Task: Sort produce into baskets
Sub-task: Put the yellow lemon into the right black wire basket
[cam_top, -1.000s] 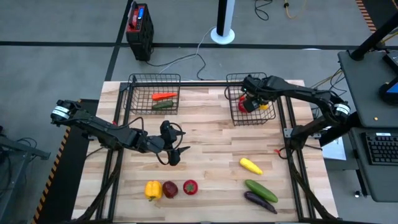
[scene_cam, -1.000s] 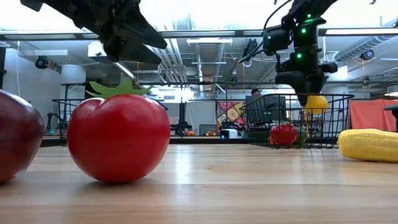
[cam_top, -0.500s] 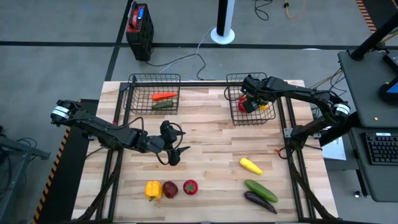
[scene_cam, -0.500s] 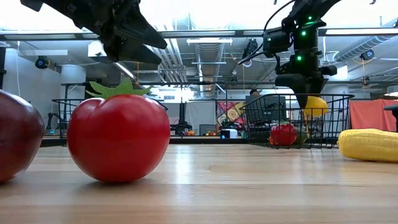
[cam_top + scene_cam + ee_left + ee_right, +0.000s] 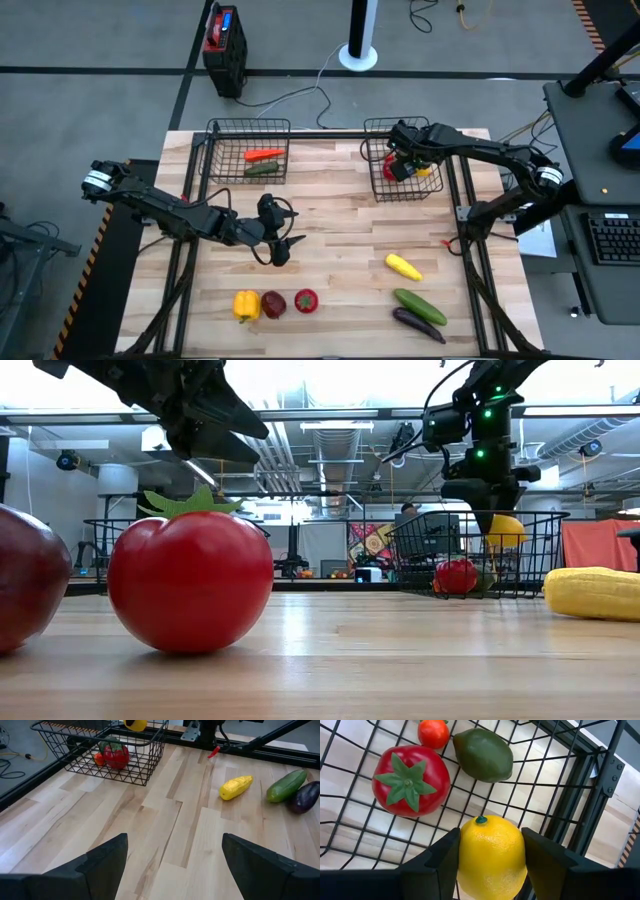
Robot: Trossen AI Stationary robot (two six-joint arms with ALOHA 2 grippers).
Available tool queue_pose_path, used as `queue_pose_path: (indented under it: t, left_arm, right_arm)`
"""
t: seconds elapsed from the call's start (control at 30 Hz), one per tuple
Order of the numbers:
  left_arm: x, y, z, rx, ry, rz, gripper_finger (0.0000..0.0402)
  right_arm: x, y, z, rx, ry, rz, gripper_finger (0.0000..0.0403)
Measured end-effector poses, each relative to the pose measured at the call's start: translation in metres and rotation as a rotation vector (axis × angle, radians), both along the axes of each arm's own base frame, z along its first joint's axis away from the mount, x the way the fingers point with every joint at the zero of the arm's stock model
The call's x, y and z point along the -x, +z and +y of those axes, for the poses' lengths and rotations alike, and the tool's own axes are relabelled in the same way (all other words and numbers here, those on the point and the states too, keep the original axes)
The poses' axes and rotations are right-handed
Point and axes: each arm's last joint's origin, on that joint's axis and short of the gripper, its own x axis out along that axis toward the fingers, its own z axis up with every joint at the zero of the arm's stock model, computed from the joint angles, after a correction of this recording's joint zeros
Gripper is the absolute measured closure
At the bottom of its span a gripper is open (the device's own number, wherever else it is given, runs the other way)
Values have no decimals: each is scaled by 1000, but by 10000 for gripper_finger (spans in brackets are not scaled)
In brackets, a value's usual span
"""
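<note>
1. You had the right gripper [image 5: 490, 865] clamped on the lemon [image 5: 491, 851] and poised above the right basket [image 5: 378, 192], apparently so it would drop among the fruit: a big tomato [image 5: 410, 780], a small tomato [image 5: 433, 732] and a green fruit [image 5: 482, 754] already lay on its mesh floor.
2. Your right arm reached in from the table's right side, elbow bent, wrist pitched down over the basket.
3. Your left gripper [image 5: 283, 247] hung spread and empty over bare table [image 5: 340, 225], mid-board, arm stretched low from the left edge.
4. The left basket [image 5: 215, 150] held a carrot [image 5: 264, 154] and a cucumber [image 5: 262, 168], so vegetables seemingly went there. Six pieces lay unsorted along the near edge.
</note>
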Motion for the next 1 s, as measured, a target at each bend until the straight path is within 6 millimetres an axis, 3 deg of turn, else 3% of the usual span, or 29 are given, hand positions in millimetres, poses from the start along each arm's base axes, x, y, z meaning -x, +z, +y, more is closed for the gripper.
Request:
queue_pose_path:
  t: [1.0]
  left_arm:
    - [0,0,0,2,1,0,96]
  right_arm:
    - [-1,0,-1,11,18,0,214]
